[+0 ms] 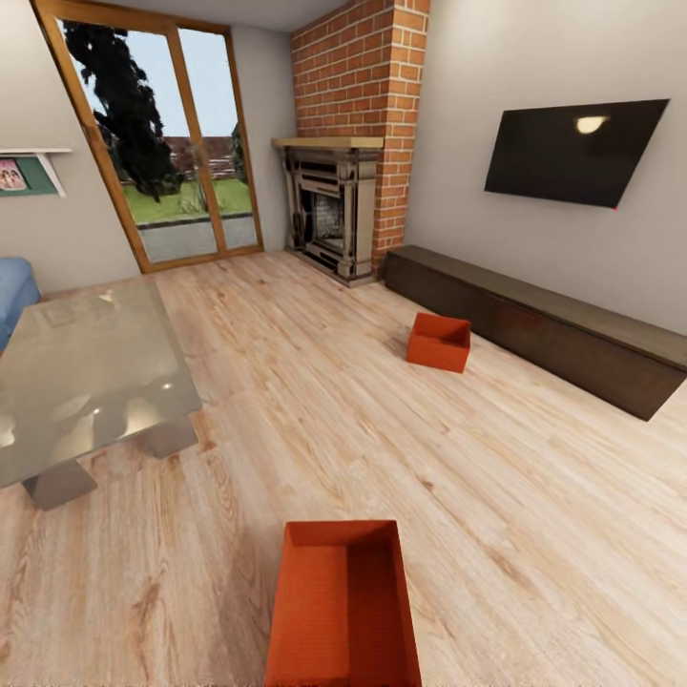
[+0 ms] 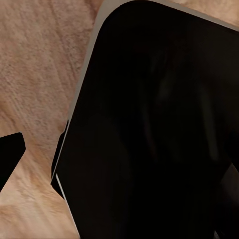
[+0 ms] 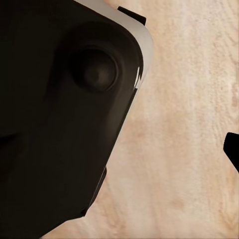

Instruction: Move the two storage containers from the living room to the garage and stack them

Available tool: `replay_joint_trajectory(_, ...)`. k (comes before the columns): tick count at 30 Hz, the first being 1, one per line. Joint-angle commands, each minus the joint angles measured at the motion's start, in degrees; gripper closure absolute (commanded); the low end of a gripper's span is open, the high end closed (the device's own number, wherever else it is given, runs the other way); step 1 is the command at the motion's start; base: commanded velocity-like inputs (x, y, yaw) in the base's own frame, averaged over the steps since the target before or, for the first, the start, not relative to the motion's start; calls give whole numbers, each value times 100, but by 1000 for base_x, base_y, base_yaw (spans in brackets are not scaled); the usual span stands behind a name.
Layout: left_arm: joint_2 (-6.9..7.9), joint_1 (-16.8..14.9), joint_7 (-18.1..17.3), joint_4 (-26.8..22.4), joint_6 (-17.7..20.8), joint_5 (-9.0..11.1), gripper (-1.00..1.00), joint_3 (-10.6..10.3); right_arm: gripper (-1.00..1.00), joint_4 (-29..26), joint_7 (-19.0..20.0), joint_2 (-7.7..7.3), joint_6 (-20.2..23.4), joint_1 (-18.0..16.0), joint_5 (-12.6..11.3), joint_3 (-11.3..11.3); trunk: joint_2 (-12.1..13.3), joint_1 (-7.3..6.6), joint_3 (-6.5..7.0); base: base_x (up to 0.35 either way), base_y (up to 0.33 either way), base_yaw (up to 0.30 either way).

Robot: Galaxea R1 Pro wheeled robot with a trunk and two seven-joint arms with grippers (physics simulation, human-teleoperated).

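Observation:
I am in the living room, on its light wood plank floor. One orange-red storage container lies open side up right below me at the near edge of the head view. The other storage container sits farther off on the planks, just in front of the long dark low cabinet. In the left wrist view a dark tip pokes in at the edge over the planks. A similar dark tip shows in the right wrist view. Neither tip tells me how the jaws stand. The garage is out of view.
A glass-topped low table stands to the left, a blue sofa behind it. A brick fireplace, a black wall TV and a glazed wooden door line the far walls. A black rounded robot part blocks much of each wrist view.

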Motion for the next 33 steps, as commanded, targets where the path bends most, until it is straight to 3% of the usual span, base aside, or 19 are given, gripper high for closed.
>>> replay_joint_trajectory(1, -2, -1, 5, -4, 5, 7, -100, 18, -100, 17, 7, -2, -34, -7, -9, 36, -2, 0, -14, 0, 0, 0)
replay_joint_trajectory(33, -5, 1, 5, -4, 5, 7, -100, 18, -100, 19, -15, 6, -107, -7, -8, 32, -2, 0, -312, 0, 0, 0)
